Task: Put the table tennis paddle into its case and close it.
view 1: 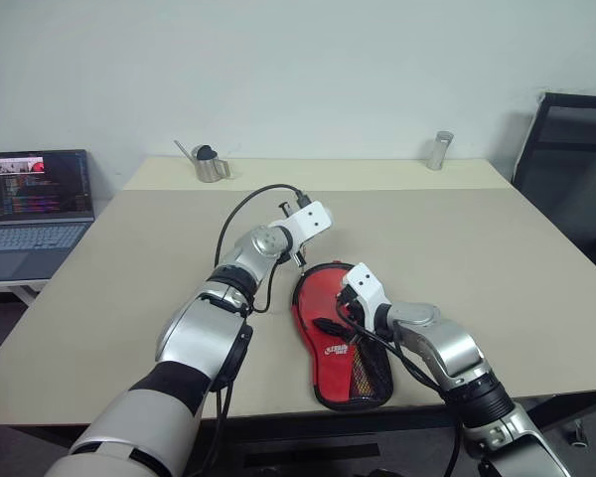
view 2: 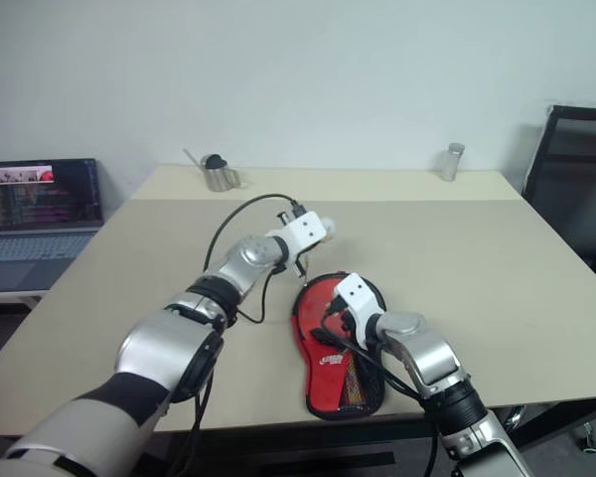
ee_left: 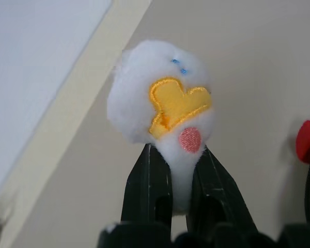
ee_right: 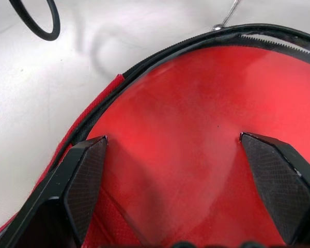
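Although the case (view 1: pixel 315 298) is seen well, it cannot be told if the table tennis paddle is already tucked inside it. The case is laid flat on the table (view 1: pixel 477 258), near the edge, in front of the robot. Its red side with the white logo and the mesh pocket (view 1: pixel 370 378) is turned up. Its long line runs away from the robot, with a small slant. The round end is pointed away and the thin handle end is pointed back to the near edge.

The right gripper (ee_right: pixel 173 139) is held right over the round end, and its two fingers are spread wide above the smooth red face. Nothing is pinched by them. The black zip edge (ee_right: pixel 160 54) is seen just past the fingertips.

The left gripper (ee_left: pixel 174 155) is held just beside the far round end, on the left, a little above the table. Its fingers are pressed together on a small white fluffy ball (ee_left: pixel 165 93) with a yellow patch. What the ball is tied to cannot be seen.

So the right hand is nearer to the case. The zip must be run along the round edge, so the case should be held down flat by the right hand while the edge is worked from the left.
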Motion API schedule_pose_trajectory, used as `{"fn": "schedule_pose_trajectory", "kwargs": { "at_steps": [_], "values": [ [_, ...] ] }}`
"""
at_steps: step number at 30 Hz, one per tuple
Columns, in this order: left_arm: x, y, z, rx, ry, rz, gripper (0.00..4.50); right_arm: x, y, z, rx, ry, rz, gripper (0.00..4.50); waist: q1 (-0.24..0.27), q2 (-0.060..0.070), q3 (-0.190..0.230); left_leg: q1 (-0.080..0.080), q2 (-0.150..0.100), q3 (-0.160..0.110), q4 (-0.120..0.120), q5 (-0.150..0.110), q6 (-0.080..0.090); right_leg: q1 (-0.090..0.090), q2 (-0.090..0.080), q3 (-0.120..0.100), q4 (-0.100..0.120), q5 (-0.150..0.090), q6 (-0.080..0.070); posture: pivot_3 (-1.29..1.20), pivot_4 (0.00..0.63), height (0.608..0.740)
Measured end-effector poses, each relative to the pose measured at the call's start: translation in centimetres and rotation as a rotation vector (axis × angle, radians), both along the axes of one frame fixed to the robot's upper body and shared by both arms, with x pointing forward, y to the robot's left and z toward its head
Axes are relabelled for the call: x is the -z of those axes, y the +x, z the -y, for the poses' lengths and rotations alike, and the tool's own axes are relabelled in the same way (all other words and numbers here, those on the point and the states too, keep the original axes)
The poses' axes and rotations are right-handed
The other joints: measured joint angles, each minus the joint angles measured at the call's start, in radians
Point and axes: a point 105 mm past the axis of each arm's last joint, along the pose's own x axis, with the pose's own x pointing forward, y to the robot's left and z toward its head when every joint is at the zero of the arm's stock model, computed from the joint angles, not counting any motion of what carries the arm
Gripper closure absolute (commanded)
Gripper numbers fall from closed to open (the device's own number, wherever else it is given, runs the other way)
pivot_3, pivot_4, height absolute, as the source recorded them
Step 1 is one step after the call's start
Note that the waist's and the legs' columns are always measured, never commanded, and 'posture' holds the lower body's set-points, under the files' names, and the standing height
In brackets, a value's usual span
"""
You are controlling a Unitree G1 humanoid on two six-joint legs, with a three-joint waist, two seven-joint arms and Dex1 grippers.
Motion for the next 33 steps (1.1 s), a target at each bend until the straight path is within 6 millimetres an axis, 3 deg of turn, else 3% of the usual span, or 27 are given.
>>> {"fn": "schedule_pose_trajectory", "kwargs": {
  "at_steps": [13, 22, 33],
  "values": [
    [0.2, -1.0, 4.3, 0.166, 0.265, 0.176, 4.46, 0.1, 0.0, 0.4, 0.027, 0.018, -0.002, 0.00, 0.008, 0.000, 0.000, 0.000, 0.000, -0.001, 0.000, 0.000, 0.000, 0.000, -0.001, -0.001, -0.001, 0.000, 0.000, 0.00, 0.150, 0.740],
    [0.5, -1.7, 5.6, 0.279, 0.453, 0.304, 4.46, 0.1, 0.0, 0.6, 0.040, 0.022, -0.005, 0.00, 0.016, 0.000, 0.000, -0.001, 0.000, -0.002, 0.000, 0.000, 0.000, 0.000, -0.001, -0.001, -0.002, 0.000, 0.000, 0.00, 0.150, 0.740],
    [0.1, -1.3, 5.2, 0.253, 0.504, 0.360, 4.46, -0.1, -0.2, 0.6, 0.040, 0.019, -0.006, 0.00, 0.016, 0.000, 0.000, -0.003, 0.000, -0.003, 0.000, -0.001, 0.000, -0.001, -0.002, -0.002, -0.003, 0.000, 0.000, 0.00, 0.150, 0.740]
  ]
}}
